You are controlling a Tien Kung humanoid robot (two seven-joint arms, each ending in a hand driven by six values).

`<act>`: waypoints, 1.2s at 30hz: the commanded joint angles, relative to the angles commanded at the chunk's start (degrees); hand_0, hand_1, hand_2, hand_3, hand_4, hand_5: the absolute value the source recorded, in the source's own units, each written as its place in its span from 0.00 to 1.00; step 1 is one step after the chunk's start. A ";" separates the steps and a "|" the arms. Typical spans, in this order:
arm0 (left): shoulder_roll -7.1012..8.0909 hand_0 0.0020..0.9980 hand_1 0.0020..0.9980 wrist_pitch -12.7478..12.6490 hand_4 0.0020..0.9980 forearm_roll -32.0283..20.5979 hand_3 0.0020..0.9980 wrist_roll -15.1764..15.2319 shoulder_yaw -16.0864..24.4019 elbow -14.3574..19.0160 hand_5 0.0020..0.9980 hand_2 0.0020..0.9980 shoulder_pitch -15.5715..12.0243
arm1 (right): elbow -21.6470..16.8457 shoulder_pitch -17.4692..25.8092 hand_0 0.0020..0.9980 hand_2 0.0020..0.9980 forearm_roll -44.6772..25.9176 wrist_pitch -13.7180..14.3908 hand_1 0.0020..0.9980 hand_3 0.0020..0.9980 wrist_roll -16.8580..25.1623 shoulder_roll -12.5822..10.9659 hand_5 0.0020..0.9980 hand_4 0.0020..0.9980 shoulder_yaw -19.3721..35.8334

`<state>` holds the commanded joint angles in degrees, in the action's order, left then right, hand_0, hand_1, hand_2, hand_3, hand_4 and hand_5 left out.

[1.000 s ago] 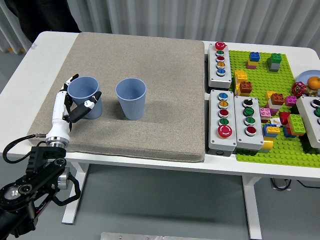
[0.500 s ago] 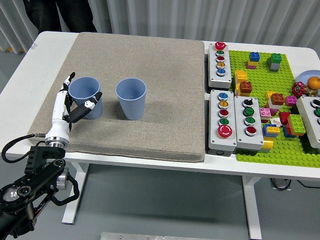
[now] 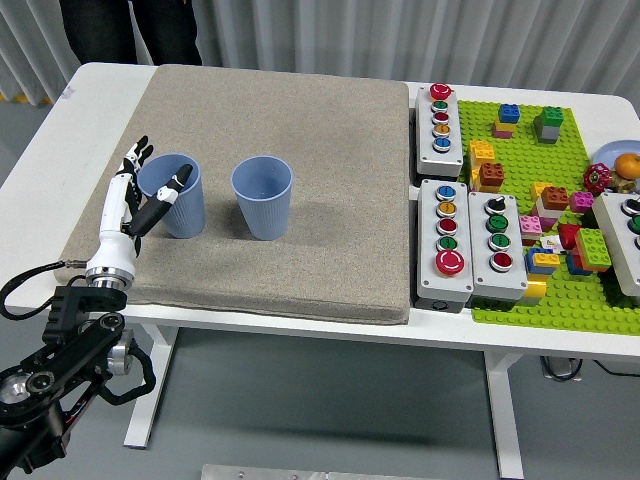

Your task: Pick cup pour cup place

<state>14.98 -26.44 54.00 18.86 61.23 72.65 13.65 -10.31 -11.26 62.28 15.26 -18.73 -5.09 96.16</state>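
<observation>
Left hand (image 3: 150, 190) opens around the left cup (image 3: 173, 194), thumb on the near side, fingers (image 3: 138, 156) at the far rim. Looks like a release, though whether it is fully clear can't be told. The cup stands upright on the mat (image 3: 300, 150), not lifted. The hand sits high by the wall, rising away from the cup.

Second cup (image 3: 263, 197) stands just beside it to the right, upright, mouth open, close enough for a short pour. Can't see contents in either.

Both cups are blue-grey, ribbed, tapered, likely thin plastic and light. The mat is a grey-beige woven fabric pad, probably there to damp slips. White desk (image 3: 90, 90) underneath.

Button boxes (image 3: 470, 235) and a green brick plate (image 3: 570, 280) sit well apart at right. A person's dark legs (image 3: 130, 30) show at the far side.
</observation>
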 joint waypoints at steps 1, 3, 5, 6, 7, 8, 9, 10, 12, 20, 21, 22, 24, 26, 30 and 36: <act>0.23 0.91 0.93 -0.25 1.00 -1.28 1.00 -0.04 0.57 0.35 0.96 1.00 0.28 | 0.00 0.01 0.70 0.56 -0.02 0.02 0.63 0.56 0.01 0.01 0.02 0.00 -0.01; 1.04 0.91 0.93 -1.04 1.00 -3.80 1.00 -0.37 2.26 0.86 0.96 1.00 1.39 | 0.00 -0.01 0.70 0.56 0.04 0.05 0.63 0.56 0.01 0.00 0.02 0.00 0.03; 2.14 0.87 0.85 -1.15 0.75 -7.35 0.95 0.22 4.22 0.93 1.00 0.95 2.85 | 0.00 -0.09 0.70 0.56 0.06 0.06 0.63 0.56 0.00 -0.05 0.02 0.00 0.00; 2.97 0.87 0.85 -1.57 0.75 -9.29 0.95 0.80 5.43 0.84 1.00 0.95 3.85 | 0.00 -0.18 0.70 0.56 0.02 0.11 0.63 0.56 -0.01 -0.08 0.02 0.00 -0.08; 3.36 0.87 0.85 -1.76 0.75 -11.90 0.95 1.07 6.20 0.80 1.00 0.95 4.38 | 0.00 -0.22 0.70 0.56 0.00 0.13 0.63 0.56 -0.01 -0.09 0.02 0.00 -0.12; 4.32 0.87 0.85 -1.49 0.75 -14.50 0.95 2.71 7.53 0.72 1.00 0.95 5.48 | 0.00 -0.30 0.70 0.56 -0.17 0.18 0.63 0.56 0.01 -0.14 0.02 0.00 -0.25; 4.84 0.87 0.85 -1.21 0.75 -16.74 0.95 3.71 8.26 0.60 1.00 0.95 5.89 | 0.00 -0.32 0.70 0.56 -0.30 0.20 0.63 0.56 0.03 -0.17 0.02 0.00 -0.34; 5.90 0.80 0.77 0.21 0.64 -19.72 0.84 4.34 9.84 0.24 1.00 0.88 7.33 | 0.00 -0.40 0.70 0.56 -0.58 0.24 0.63 0.56 0.07 -0.22 0.02 0.00 -0.53; 7.19 0.80 0.77 2.25 0.64 -23.77 0.84 4.54 11.20 -0.28 1.00 0.88 8.61 | 0.00 -0.53 0.70 0.56 -0.90 0.28 0.63 0.56 0.14 -0.33 0.02 0.00 -0.75; 11.62 0.81 0.79 14.87 0.64 -42.77 0.85 4.91 13.85 -5.20 1.00 0.89 13.96 | 0.00 -0.94 0.70 0.56 -2.06 0.46 0.63 0.56 0.40 -0.73 0.01 0.00 -1.61; 12.06 0.81 0.79 16.10 0.64 -45.37 0.85 4.78 13.94 -5.96 1.00 0.89 14.48 | 0.00 -0.97 0.70 0.56 -2.15 0.47 0.63 0.56 0.43 -0.77 0.01 0.00 -1.68; 12.45 0.82 0.80 16.91 0.65 -47.61 0.86 4.66 14.01 -6.77 1.00 0.90 14.90 | 0.00 -0.98 0.70 0.56 -2.21 0.46 0.63 0.56 0.45 -0.80 0.02 0.00 -1.71; 12.97 0.82 0.80 17.79 0.65 -52.82 0.86 4.52 14.11 -7.59 1.00 0.90 15.22 | 0.00 -1.03 0.70 0.56 -2.21 0.46 0.63 0.56 0.46 -0.85 0.02 0.00 -1.76; 13.25 0.82 0.80 18.20 0.65 -57.29 0.86 4.34 14.30 -7.91 1.00 0.90 15.27 | 0.00 -1.07 0.70 0.56 -2.33 0.54 0.63 0.56 0.48 -0.86 0.02 0.00 -1.79; 13.60 0.82 0.80 18.48 0.66 -66.48 0.86 4.10 14.40 -7.94 1.00 0.90 15.04 | 0.00 -1.09 0.70 0.56 -2.44 0.71 0.63 0.56 0.46 -0.79 0.01 0.00 -1.72; 14.28 0.82 0.80 23.04 0.66 -64.88 0.86 2.11 14.42 -9.78 1.00 0.89 15.21 | 0.00 -1.08 0.70 0.56 -2.28 0.66 0.63 0.56 0.29 -0.59 0.01 0.00 -1.36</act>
<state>29.26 -3.40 -10.88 20.97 75.66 62.87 28.87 -10.31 -12.33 60.00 15.93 -18.44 -5.68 94.80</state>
